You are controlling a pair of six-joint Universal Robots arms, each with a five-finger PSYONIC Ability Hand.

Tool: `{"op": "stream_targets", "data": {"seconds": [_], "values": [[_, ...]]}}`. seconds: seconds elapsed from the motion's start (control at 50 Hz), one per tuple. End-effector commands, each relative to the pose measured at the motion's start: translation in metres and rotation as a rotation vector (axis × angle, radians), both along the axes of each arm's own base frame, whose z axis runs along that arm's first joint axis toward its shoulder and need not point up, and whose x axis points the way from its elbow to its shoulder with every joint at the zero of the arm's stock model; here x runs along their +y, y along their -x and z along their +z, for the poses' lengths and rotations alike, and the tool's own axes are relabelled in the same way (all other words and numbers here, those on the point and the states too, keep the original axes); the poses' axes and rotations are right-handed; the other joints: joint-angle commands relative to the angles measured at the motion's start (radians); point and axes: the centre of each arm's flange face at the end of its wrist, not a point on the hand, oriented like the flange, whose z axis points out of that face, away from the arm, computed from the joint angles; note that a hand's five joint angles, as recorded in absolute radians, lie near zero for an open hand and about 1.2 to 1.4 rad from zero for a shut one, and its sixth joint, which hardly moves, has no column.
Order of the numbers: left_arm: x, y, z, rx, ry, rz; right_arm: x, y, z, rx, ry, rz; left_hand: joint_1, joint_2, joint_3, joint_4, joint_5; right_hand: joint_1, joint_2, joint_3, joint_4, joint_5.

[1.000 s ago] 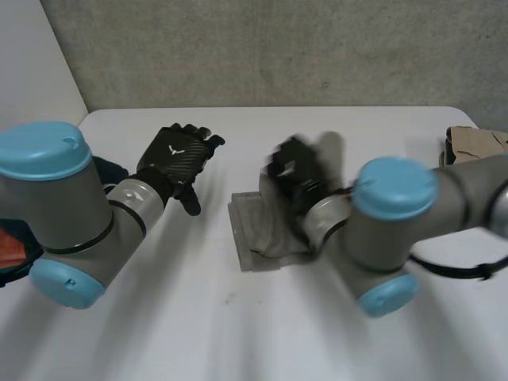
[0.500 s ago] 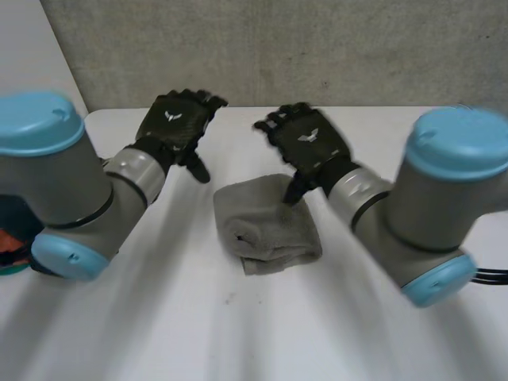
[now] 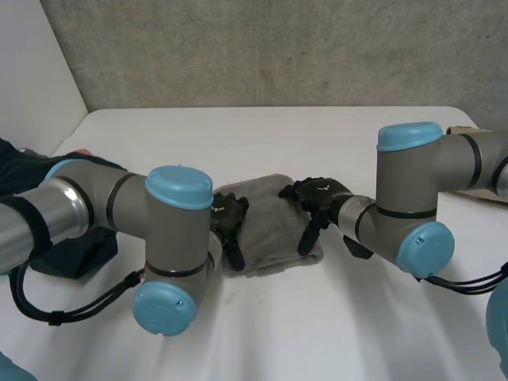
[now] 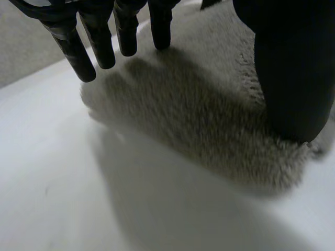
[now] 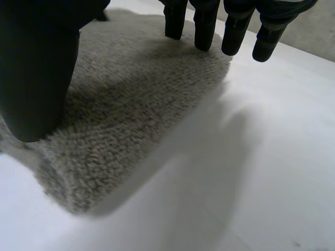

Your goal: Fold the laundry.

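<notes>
A folded grey towel (image 3: 268, 226) lies in the middle of the white table (image 3: 262, 333). My left hand (image 3: 228, 223) rests on its left side, my right hand (image 3: 319, 200) on its right side. In the left wrist view the fingers (image 4: 99, 36) reach straight over the fluffy towel (image 4: 199, 115) while the thumb (image 4: 288, 73) presses down on it. The right wrist view shows the same: straight fingers (image 5: 207, 23) over the towel (image 5: 141, 94), with the thumb (image 5: 36, 73) set on its near part. Both hands are open and neither pinches the cloth.
A brown cardboard box (image 3: 476, 143) stands at the table's far right edge. Dark laundry (image 3: 20, 163) lies at the left edge, and part of it hangs under my left arm. A grey wall runs behind the table.
Both arms have swung low and inward. The hands came down from above the towel's far edge onto its left and right sides. The right hand has let the folded towel go.
</notes>
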Motion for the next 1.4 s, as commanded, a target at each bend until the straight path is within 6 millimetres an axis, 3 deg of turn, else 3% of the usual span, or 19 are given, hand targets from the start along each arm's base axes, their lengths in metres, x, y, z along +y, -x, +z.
{"op": "stream_targets", "data": {"seconds": [0.02, 0.08, 0.12, 0.14, 0.2, 0.26, 0.4, 0.48, 0.62, 0.92, 1.0, 1.06, 1.08, 1.1, 1.2, 1.26, 1.3, 1.32, 1.4], "values": [[0.000, -0.002, 0.003, -0.080, 0.036, -0.063, -0.002, 0.005, 0.023, 0.122, 0.167, 0.004, 0.002, -0.017, -0.029, -0.014, -0.029, -0.051, -0.037, -0.040, -0.042, -0.048], [-0.007, -0.001, 0.034, -0.088, 0.129, -0.086, 0.001, 0.009, 0.034, 0.173, 0.240, 0.011, -0.004, -0.023, -0.034, -0.020, -0.035, -0.051, -0.037, -0.040, -0.042, -0.048], [-0.014, -0.006, 0.074, -0.054, 0.223, -0.076, 0.008, 0.008, 0.035, 0.189, 0.268, 0.025, -0.004, -0.023, -0.034, -0.020, -0.035, -0.051, -0.037, -0.040, -0.042, -0.048], [-0.016, -0.007, 0.084, -0.039, 0.248, -0.077, 0.011, 0.007, 0.035, 0.188, 0.281, 0.029, -0.004, -0.023, -0.034, -0.020, -0.035, -0.051, -0.037, -0.040, -0.042, -0.048], [-0.018, -0.005, 0.118, 0.036, 0.319, -0.126, 0.033, -0.002, 0.040, 0.164, 0.349, 0.068, -0.004, -0.023, -0.034, -0.020, -0.035, -0.051, -0.037, -0.040, -0.042, -0.048], [-0.015, 0.003, 0.138, 0.103, 0.359, -0.233, 0.058, -0.012, 0.036, 0.135, 0.391, 0.113, -0.004, -0.023, -0.034, -0.020, -0.035, -0.051, -0.037, -0.040, -0.042, -0.048], [-0.006, 0.016, 0.148, 0.191, 0.339, -0.436, 0.080, -0.009, 0.004, 0.150, 0.374, 0.147, 0.011, -0.008, -0.020, -0.005, -0.021, -0.051, -0.037, -0.040, -0.042, -0.048], [-0.006, 0.015, 0.149, 0.272, 0.260, -0.502, 0.079, -0.009, -0.017, 0.166, 0.363, 0.145, 0.017, -0.002, -0.014, 0.000, -0.015, -0.051, -0.037, -0.040, -0.042, -0.048], [-0.012, 0.013, 0.145, 0.335, 0.191, -0.517, 0.067, -0.017, -0.033, 0.137, 0.420, 0.132, 0.020, 0.001, -0.011, 0.003, -0.012, -0.051, -0.037, -0.040, -0.042, -0.048], [-0.012, 0.013, 0.140, 0.331, 0.177, -0.515, 0.050, -0.030, -0.032, 0.123, 0.510, 0.147, 0.011, -0.008, -0.020, -0.005, -0.021, 0.041, 0.055, 0.053, 0.050, 0.044], [-0.011, 0.013, 0.139, 0.330, 0.176, -0.517, 0.048, -0.032, -0.032, 0.119, 0.517, 0.144, 0.008, -0.011, -0.023, -0.008, -0.024, 0.211, 0.225, 0.223, 0.220, 0.214], [-0.011, 0.013, 0.138, 0.329, 0.173, -0.515, 0.045, -0.035, -0.030, 0.108, 0.528, 0.143, 0.008, -0.011, -0.023, -0.008, -0.024, 0.583, 0.597, 0.595, 0.592, 0.586], [-0.011, 0.013, 0.138, 0.329, 0.173, -0.515, 0.043, -0.037, -0.028, 0.095, 0.542, 0.141, 0.008, -0.011, -0.023, -0.008, -0.024, 0.991, 1.006, 1.003, 1.001, 0.994], [-0.011, 0.013, 0.138, 0.329, 0.173, -0.515, 0.041, -0.038, -0.026, 0.088, 0.549, 0.140, 0.008, -0.011, -0.023, -0.008, -0.024, 1.169, 1.183, 1.180, 1.178, 1.172], [-0.012, 0.012, 0.145, 0.338, 0.188, -0.513, 0.024, -0.044, 0.005, -0.004, 0.653, 0.084, 0.005, -0.014, -0.026, -0.011, -0.026, 1.171, 1.185, 1.182, 1.180, 1.173], [-0.014, 0.010, 0.147, 0.339, 0.195, -0.506, -0.004, -0.037, 0.053, -0.113, 0.761, -0.002, 0.005, -0.014, -0.026, -0.011, -0.026, 1.171, 1.185, 1.182, 1.180, 1.173], [-0.017, 0.008, 0.150, 0.342, 0.206, -0.499, -0.027, -0.022, 0.075, -0.155, 0.804, -0.069, 0.008, -0.011, -0.023, -0.008, -0.024, 1.171, 1.185, 1.182, 1.180, 1.173], [-0.017, 0.008, 0.150, 0.342, 0.206, -0.499, -0.049, -0.004, 0.093, -0.183, 0.843, -0.133, 0.008, -0.011, -0.023, -0.008, -0.024, 1.171, 1.185, 1.182, 1.180, 1.173], [-0.016, 0.005, 0.163, 0.352, 0.240, -0.497, -0.090, 0.035, 0.133, -0.223, 0.938, -0.248, 0.008, -0.011, -0.023, -0.008, -0.024, 1.171, 1.185, 1.182, 1.180, 1.173]]}}
